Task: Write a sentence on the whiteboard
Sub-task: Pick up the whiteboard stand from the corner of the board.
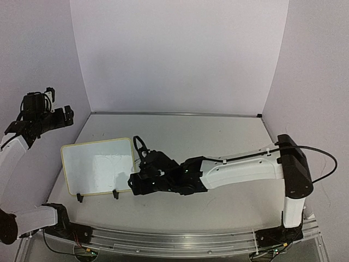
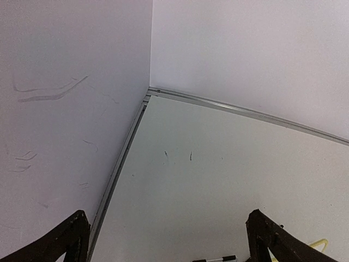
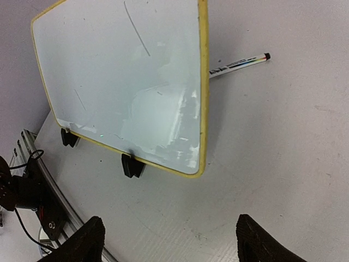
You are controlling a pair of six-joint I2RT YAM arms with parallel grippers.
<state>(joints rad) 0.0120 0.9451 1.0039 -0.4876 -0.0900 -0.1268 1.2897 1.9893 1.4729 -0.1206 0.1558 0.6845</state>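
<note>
The whiteboard (image 1: 98,166) stands tilted on two black clip feet (image 3: 132,165) at the table's left, its pale-yellow rim (image 3: 203,82) clear in the right wrist view. No sentence is in view on it; only a thin dark stroke (image 3: 137,37) and glare show. A marker pen (image 3: 240,64) lies on the table behind the board's right edge. My right gripper (image 3: 169,243) hovers low just off the board's near right corner, open, with bare table between its fingers. My left gripper (image 2: 166,240) is raised at the far left, open and holding nothing.
The grey-white table (image 1: 207,136) is enclosed by white walls; a metal rail (image 2: 229,109) runs along their foot. Scuff marks streak the left wall (image 2: 49,93). A pen (image 2: 215,258) peeks in at the bottom of the left wrist view. The right arm (image 1: 240,172) stretches across the table's front.
</note>
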